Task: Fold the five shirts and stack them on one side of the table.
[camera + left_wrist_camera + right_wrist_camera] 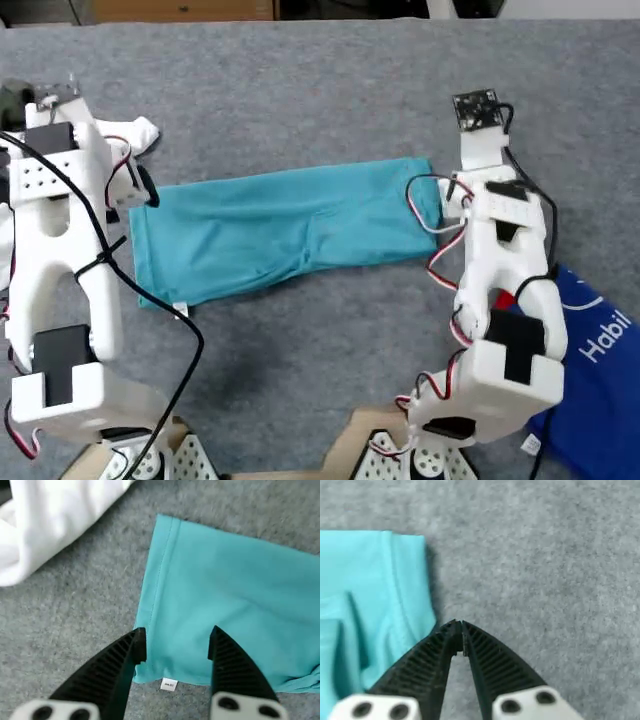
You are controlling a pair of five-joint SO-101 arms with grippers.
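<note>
A teal shirt, folded into a long strip, lies across the middle of the grey mat. My left gripper is open over the strip's left end, one finger at its hemmed edge and the other over the cloth, near a small white label. Its dark finger shows at that end from above. My right gripper is shut and empty, its tips on the mat just beside the right end of the teal shirt.
A bunched white shirt lies beyond the strip's left end, behind the left arm. A blue printed cloth lies at the table's right edge beside the right arm. The mat's far side is bare.
</note>
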